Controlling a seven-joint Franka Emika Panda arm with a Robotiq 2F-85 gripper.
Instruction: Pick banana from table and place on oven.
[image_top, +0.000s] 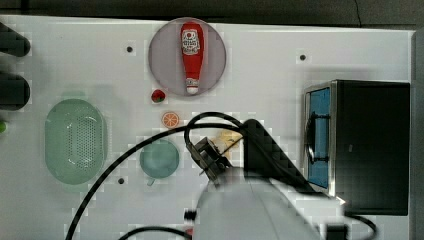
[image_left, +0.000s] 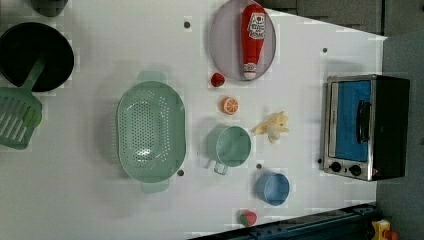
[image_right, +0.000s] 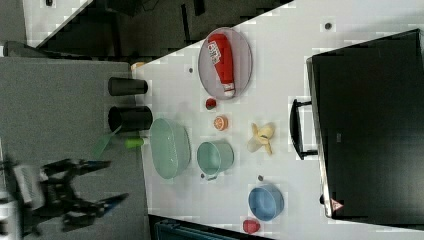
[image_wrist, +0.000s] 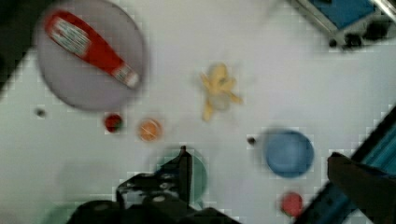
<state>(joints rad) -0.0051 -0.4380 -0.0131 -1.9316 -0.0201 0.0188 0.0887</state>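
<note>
- the banana (image_left: 272, 126), a pale yellow-cream peeled fruit with its skin splayed out, lies on the white table (image_left: 90, 200) between the green cup (image_left: 230, 146) and the toaster oven (image_left: 365, 127), touching neither.
- in the left view the orange slice (image_left: 230, 105) sits just up and to the left view's left of the banana, and a blue bowl (image_left: 273, 188) lies below it.
- the oven stands at the table's edge on the left view's right, its blue-tinted door shut, its black top bare in the right view (image_right: 370, 120).
- the gripper (image_right: 107, 182) shows at the right view's lower left, off the table; its two dark fingers (image_right: 92, 165) stand spread wide apart with nothing between them.
- in the top view the arm's white body (image_top: 250, 210) and black cables reach over the table's middle, partly covering the banana (image_top: 227, 138).
- a red ketchup bottle (image_left: 253, 40) lies flat on a grey round plate (image_left: 222, 45) at the far edge.
- a small strawberry (image_left: 217, 80) rests just beside that plate.
- a pale green colander (image_left: 150, 131) sits on the left view's left of the cup, apart from it.
- a second strawberry (image_left: 248, 218) lies near the blue bowl.
- a black pan (image_left: 35, 56) and a green slotted spatula (image_left: 17, 117) are at the left view's far left.
</note>
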